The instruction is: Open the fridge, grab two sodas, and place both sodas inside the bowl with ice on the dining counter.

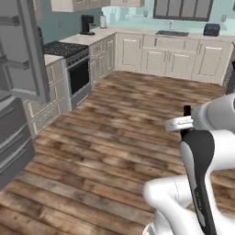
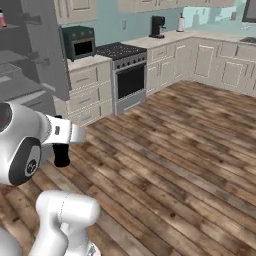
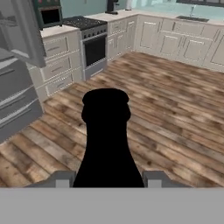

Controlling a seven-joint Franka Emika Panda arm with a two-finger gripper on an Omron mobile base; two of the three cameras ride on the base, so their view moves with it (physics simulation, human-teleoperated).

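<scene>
Fridge door open, gripper pinching the dark soda bottle above the wood floor, pink soda left on its shelf; both deliveries to bowl pending.

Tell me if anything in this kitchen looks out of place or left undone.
The fridge door stands wide open, swung out toward the stove. The gripper holds a dark bottle upright above the floor. Nothing looks spilled or damaged.
</scene>
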